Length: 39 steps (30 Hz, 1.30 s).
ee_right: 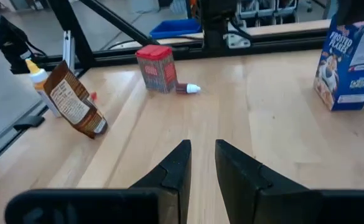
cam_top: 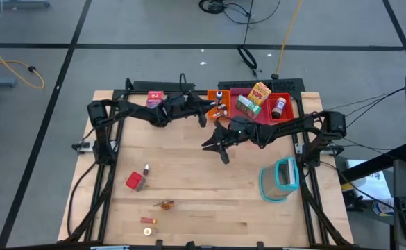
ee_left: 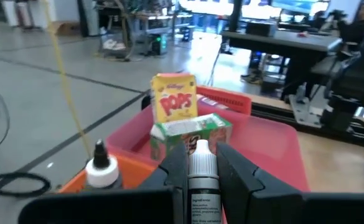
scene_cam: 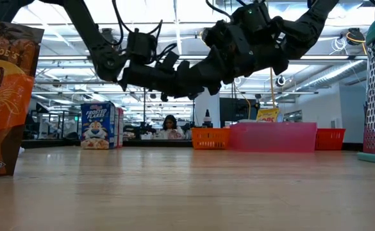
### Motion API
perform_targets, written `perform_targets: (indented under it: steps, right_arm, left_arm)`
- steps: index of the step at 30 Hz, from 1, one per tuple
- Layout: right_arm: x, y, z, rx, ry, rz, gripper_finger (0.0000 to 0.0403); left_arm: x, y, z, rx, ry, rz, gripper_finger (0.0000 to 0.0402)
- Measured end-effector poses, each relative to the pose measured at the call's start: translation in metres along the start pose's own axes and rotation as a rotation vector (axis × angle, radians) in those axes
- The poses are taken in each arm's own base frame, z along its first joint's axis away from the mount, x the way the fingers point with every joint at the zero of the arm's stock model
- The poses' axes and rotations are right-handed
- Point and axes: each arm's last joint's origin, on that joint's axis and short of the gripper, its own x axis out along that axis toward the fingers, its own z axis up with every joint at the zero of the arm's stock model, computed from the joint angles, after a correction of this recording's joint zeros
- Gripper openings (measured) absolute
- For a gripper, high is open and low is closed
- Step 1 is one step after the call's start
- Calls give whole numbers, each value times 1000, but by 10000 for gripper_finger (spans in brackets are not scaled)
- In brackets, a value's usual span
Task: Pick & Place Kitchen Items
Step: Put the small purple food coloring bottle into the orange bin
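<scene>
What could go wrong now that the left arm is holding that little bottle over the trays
The left gripper holds the small white-capped bottle by narrow fingertips above the orange tray; a slip would likely drop it. Another bottle already stands in that tray, so a careless placement could topple it. The right gripper hangs close beside the left arm near the pink tray, so the two arms could brush if both move.

I can read "POPS" on the yellow carton (ee_left: 173,99) standing in the pink tray (ee_left: 275,146), just behind the green carton (ee_left: 191,134). "FROSTED FLAKES" shows on the blue-white box (scene_cam: 99,125), well apart from that tray, and the brown bag (scene_cam: 8,96) carries "JOE'S".
</scene>
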Motion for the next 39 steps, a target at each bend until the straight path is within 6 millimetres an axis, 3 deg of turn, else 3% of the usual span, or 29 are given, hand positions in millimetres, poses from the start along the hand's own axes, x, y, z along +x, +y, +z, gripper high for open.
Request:
perform_targets:
  steps: [5,11,18,30,39]
  right_arm:
    - [0,1,-5,-3,47,41,66]
    - [1,8,-6,-5,62,184,66]
    - [2,13,-3,-39,29,211,66]
    - [3,17,1,-29,-10,224,66]
    - [4,20,1,-30,-7,232,64]
  left_arm:
    - [-1,6,3,9,-3,-58,45]
    - [-3,17,4,-11,-6,-27,45]
    - [-2,13,4,0,-10,60,45]
    - [20,6,-33,-36,106,133,45]
    - [21,-1,-31,-40,101,152,52]
